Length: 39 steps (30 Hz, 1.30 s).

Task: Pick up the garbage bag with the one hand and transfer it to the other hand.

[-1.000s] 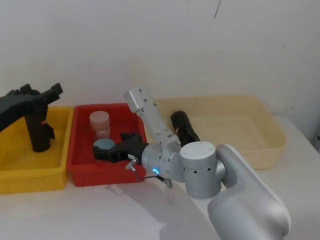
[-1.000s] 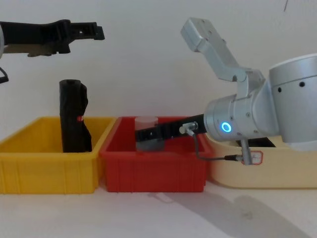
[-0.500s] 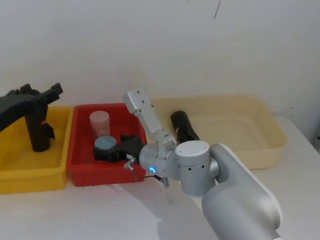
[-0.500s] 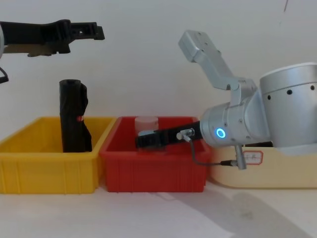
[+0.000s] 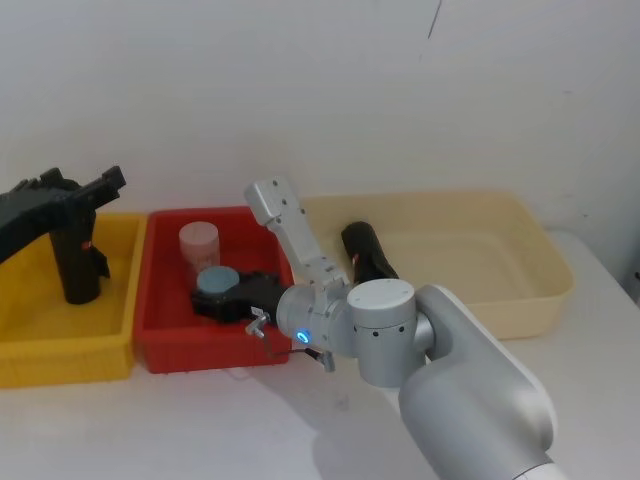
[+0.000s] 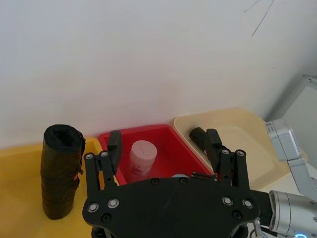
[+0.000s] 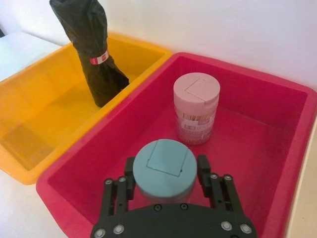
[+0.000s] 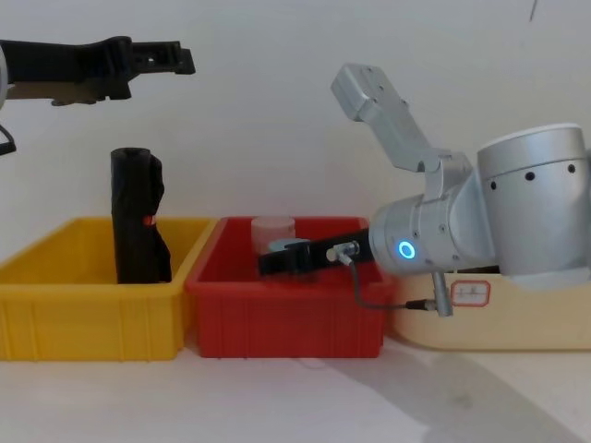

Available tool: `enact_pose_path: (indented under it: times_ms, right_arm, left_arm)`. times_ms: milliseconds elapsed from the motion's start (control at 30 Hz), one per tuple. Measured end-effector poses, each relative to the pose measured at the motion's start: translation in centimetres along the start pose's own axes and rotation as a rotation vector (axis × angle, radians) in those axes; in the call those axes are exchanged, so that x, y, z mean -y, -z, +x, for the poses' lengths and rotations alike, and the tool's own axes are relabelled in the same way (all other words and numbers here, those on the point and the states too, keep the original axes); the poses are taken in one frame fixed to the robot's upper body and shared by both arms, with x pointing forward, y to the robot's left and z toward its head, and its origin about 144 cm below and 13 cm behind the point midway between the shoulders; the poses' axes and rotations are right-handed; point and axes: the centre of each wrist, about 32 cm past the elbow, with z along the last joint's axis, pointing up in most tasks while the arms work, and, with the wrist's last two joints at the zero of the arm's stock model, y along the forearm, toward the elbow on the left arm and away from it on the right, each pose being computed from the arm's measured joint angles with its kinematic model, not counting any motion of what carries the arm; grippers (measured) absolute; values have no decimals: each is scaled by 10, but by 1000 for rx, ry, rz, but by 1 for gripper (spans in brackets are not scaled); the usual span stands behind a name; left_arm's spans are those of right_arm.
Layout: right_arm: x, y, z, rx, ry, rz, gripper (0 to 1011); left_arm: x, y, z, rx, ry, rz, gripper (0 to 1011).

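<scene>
The garbage bag (image 5: 368, 255), a lumpy black bundle with no mark, lies at the left end of the beige tray (image 5: 520, 300); its tip (image 6: 198, 135) also shows in the left wrist view. My right gripper (image 5: 215, 297), on the blue-ringed arm, is low in the red bin (image 5: 160, 345), well left of the bag. It is closing on a teal-lidded jar (image 7: 162, 168). My left gripper (image 5: 100, 185) hangs open, high over the yellow bin (image 5: 60, 360), with nothing between its fingers (image 6: 115, 144).
A slim upright black bundle (image 5: 75, 255) with a red mark stands in the yellow bin. A pink-lidded jar (image 7: 196, 106) stands in the red bin just beyond the teal one. The right arm's elbow link (image 5: 290, 225) rises between the red bin and the beige tray.
The right gripper has come down a little and now has the teal-lidded jar in it, and the right arm has shifted slightly left. The left arm has not moved.
</scene>
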Motion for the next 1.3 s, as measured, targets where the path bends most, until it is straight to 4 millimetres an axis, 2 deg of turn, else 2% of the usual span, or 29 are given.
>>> enact_pose_path:
  times_ms: [133, 500, 700, 933, 1133, 1300]
  right_arm:
    - [-1, 0, 0, -1, -1, 1, 660]
    - [8, -7, 4, -17, 26, 41, 660]
    - [24, -20, 13, -42, 70, 111, 661]
    - [53, -41, 34, -85, 143, 225, 661]
    - [75, -52, 53, -107, 217, 300, 661]
    - [85, -56, 64, -112, 277, 341, 660]
  left_arm:
    - [0, 0, 0, 0, 0, 0, 1001]
    - [0, 0, 0, 0, 0, 0, 1001]
    - [0, 0, 0, 0, 0, 0, 1001]
    - [0, 0, 0, 0, 0, 0, 1001]
    - [0, 0, 0, 0, 0, 0, 1001]
    - [0, 0, 0, 0, 0, 0, 1001]
